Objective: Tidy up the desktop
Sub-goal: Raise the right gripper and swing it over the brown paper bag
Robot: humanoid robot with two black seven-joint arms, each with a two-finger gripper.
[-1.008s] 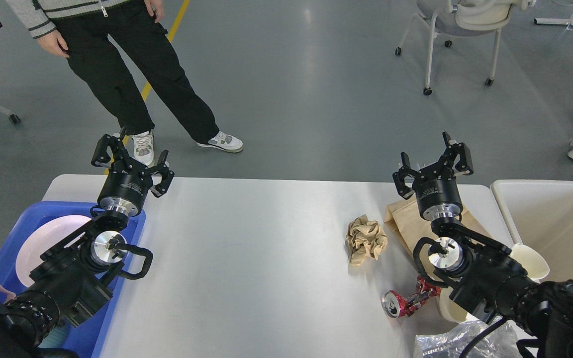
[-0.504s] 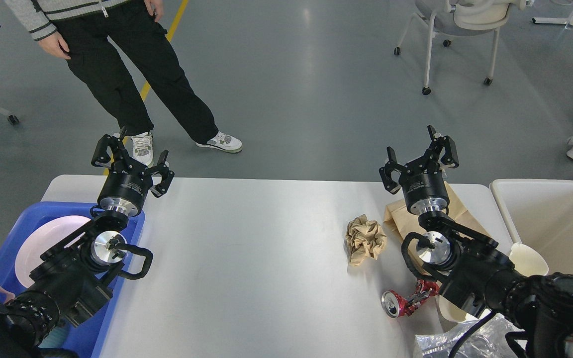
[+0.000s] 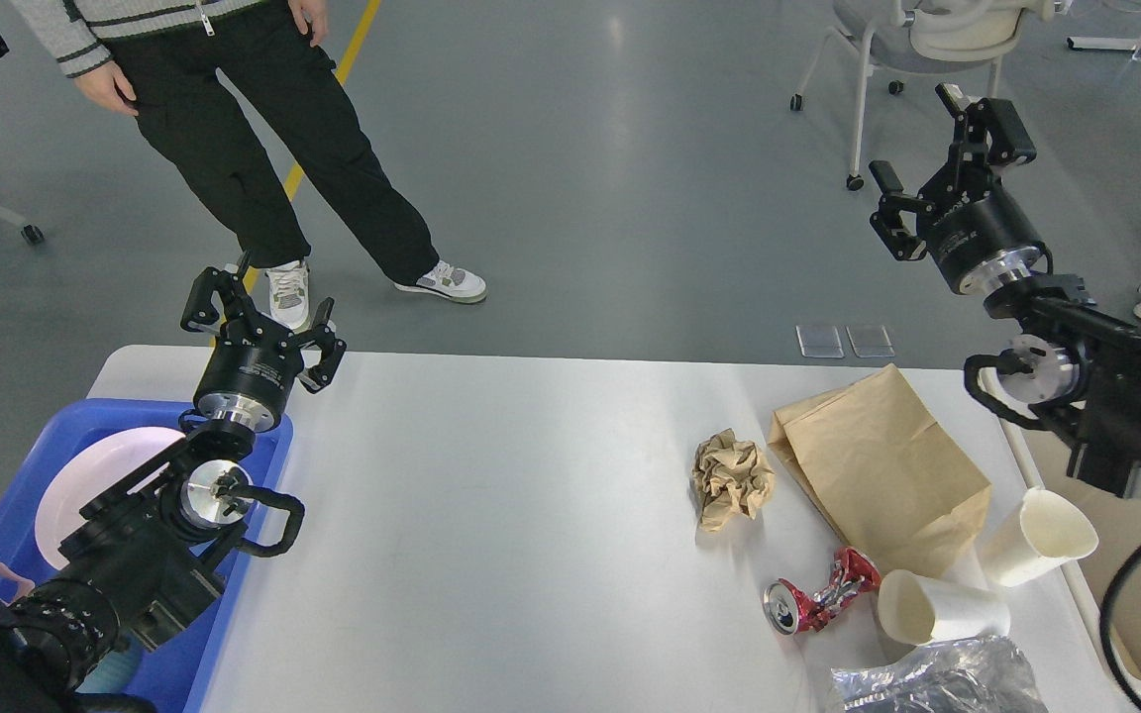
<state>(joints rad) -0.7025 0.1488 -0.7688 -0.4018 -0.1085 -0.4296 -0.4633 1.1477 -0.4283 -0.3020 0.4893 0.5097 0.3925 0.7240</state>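
The white-grey desktop [image 3: 491, 515] fills the middle of the head view. On its right side lie a crumpled brown paper ball [image 3: 731, 476], a flat brown paper bag [image 3: 878, 470], a crushed red can [image 3: 818, 592], two tipped white paper cups [image 3: 940, 610] [image 3: 1041, 536] and a silver foil wrapper [image 3: 937, 678]. My left gripper [image 3: 260, 308] is open and empty above the desktop's far left corner. My right gripper [image 3: 947, 144] is open and empty, raised high past the far right edge.
A blue plastic tray [image 3: 184, 654] with a pink plate [image 3: 95, 480] sits at the left edge under my left arm. A cream-white bin [image 3: 1086, 594] stands at the right, mostly behind my right arm. A person [image 3: 263, 129] stands beyond the far left corner. A chair [image 3: 927, 40] is at the back right.
My right arm has swung up and to the right, off the paper bag, uncovering the bag and both cups. My left arm has not moved.
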